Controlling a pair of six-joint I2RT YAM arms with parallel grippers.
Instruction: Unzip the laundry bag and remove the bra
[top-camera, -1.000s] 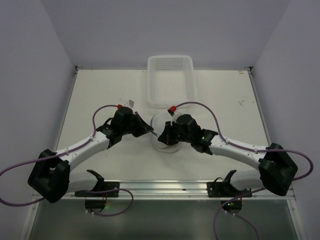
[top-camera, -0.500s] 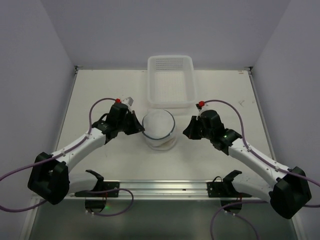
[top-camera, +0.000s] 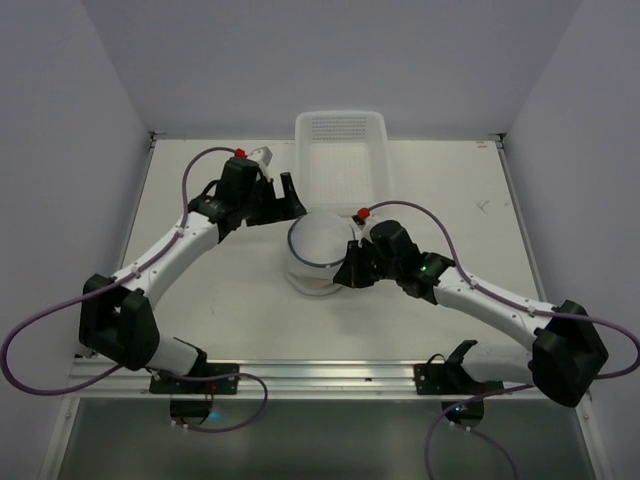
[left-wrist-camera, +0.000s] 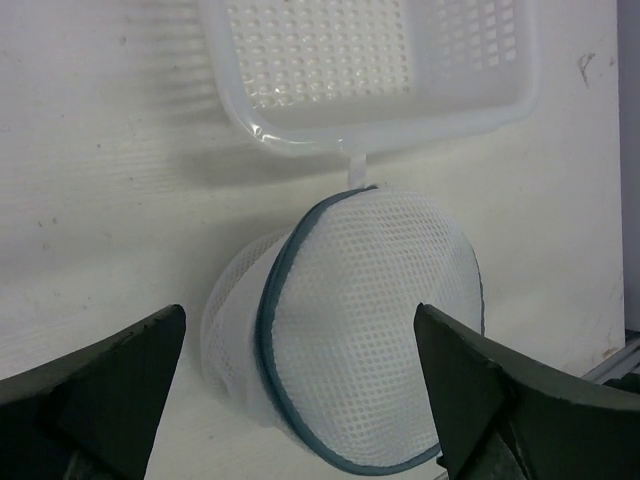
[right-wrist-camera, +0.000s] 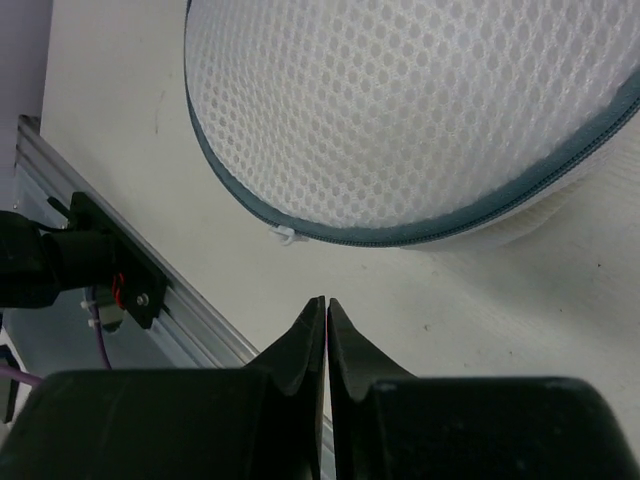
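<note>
**Swung in: right fingers (right-wrist-camera: 305, 345) at the laundry bag (top-camera: 318, 250)**

They are held closed near the zip pull (right-wrist-camera: 287, 236), likely to hook it. Left fingers (left-wrist-camera: 110, 375) are spread wide beyond the zipped bag, held above the table (top-camera: 220, 290) before the basket (left-wrist-camera: 400, 128).

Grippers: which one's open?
The left gripper: its jaws stand wide apart. The right gripper has its jaws pressed together, with nothing between them.
</note>
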